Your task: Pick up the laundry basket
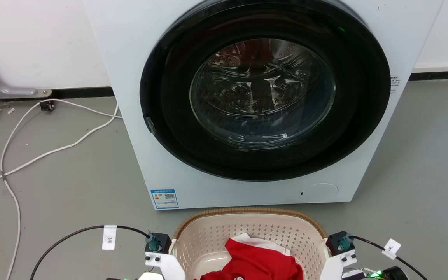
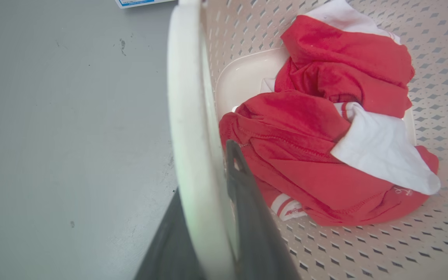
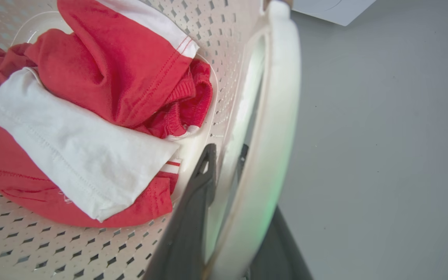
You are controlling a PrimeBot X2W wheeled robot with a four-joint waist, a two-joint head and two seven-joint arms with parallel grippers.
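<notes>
Down on the grey floor (image 1: pixel 72 175), right in front of the washer (image 1: pixel 126 58), the laundry basket (image 1: pixel 224 233) is sitting square between the arms, with red and white clothes (image 2: pixel 317 128) bundled inside. The left gripper (image 2: pixel 204 175) is pinching the left handle (image 2: pixel 185 97), one finger inside the wall and one outside. The right gripper (image 3: pixel 228 163) is doing the same on the right handle (image 3: pixel 282 97), and both are looking clamped tight. So the lift is what's coming, I'd say. The key is both arms rising together, level and at one pace, so the basket isn't tipping toward the washer and the handles aren't slipping between those smooth fingers.
</notes>
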